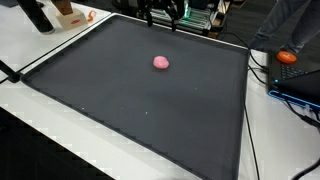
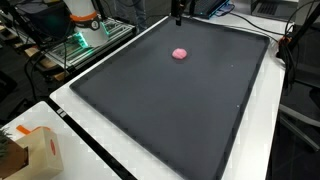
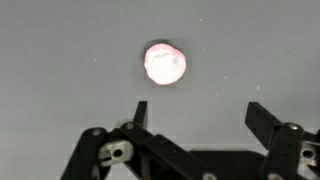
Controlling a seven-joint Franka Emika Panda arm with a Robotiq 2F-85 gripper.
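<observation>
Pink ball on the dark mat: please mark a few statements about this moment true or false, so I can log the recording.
1. The pink ball lies on the dark mat. True.
2. The end effector is shut on the ball. False: its jaws stand open and hold nothing.
3. In the wrist view the ball sits between the jaws. False: it lies ahead of them, apart from both.
4. An orange thing sits off the mat in an exterior view. True.
5. A second ball lies on the mat. False: only one ball shows in both exterior views.
</observation>
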